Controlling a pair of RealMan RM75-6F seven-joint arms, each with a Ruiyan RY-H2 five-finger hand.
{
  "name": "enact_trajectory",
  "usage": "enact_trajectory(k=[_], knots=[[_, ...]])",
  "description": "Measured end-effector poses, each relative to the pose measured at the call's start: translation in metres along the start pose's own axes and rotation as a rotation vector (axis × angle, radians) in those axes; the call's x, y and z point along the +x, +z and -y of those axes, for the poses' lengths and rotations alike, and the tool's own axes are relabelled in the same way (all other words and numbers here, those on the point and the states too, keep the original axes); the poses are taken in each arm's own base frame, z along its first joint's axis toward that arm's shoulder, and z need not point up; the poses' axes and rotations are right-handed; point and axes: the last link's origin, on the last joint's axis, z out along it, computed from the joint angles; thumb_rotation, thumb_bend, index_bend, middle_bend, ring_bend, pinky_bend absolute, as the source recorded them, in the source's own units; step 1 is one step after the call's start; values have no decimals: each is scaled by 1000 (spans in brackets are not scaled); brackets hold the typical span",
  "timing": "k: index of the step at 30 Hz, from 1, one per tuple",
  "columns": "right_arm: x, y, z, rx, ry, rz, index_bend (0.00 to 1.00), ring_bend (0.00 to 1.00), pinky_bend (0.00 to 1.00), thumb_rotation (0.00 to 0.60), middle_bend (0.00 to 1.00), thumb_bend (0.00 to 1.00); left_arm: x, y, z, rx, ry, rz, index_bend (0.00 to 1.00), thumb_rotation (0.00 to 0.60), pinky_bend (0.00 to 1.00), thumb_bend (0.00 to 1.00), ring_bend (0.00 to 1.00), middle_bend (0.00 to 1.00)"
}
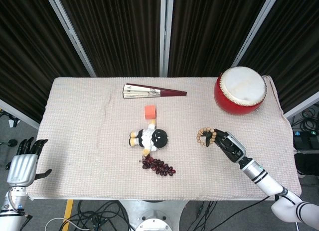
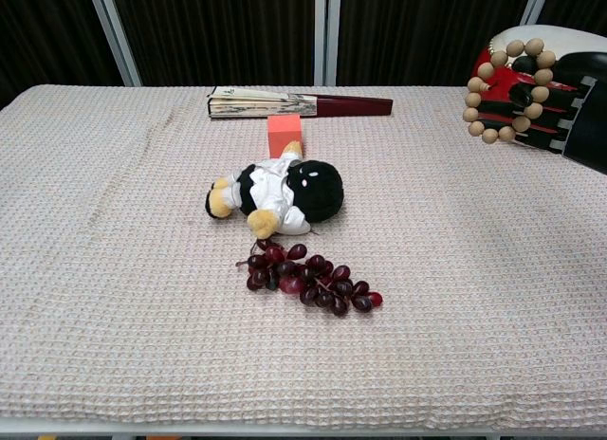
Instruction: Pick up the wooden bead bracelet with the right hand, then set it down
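The wooden bead bracelet [image 1: 204, 136] [image 2: 500, 91] is a loop of pale round beads, held up above the cloth at the right. My right hand [image 1: 227, 144] [image 2: 560, 103] grips it with dark fingers curled through the loop. In the chest view the loop hangs in front of the red drum. My left hand [image 1: 24, 164] hangs off the table's left front corner, fingers apart, holding nothing; the chest view does not show it.
A red drum [image 1: 240, 89] stands at the back right. A folded fan [image 1: 152, 92] lies at the back middle, an orange block [image 1: 150, 111] before it. A black plush doll [image 1: 150, 138] and a bunch of dark grapes [image 1: 158, 166] lie mid-table on the woven cloth [image 1: 79, 131].
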Motion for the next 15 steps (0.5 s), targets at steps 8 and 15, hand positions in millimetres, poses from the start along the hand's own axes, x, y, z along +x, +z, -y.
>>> enact_trajectory(k=[8, 15], knots=[[3, 2, 1, 4, 8, -16, 343, 155, 0, 366, 500, 312, 0, 0, 0, 0, -1, 3, 141, 600, 16, 0, 7, 148], [9, 0, -1, 0, -36, -58, 343, 154, 0, 358, 486, 305, 0, 0, 0, -1, -2, 2, 142, 600, 16, 0, 7, 148]])
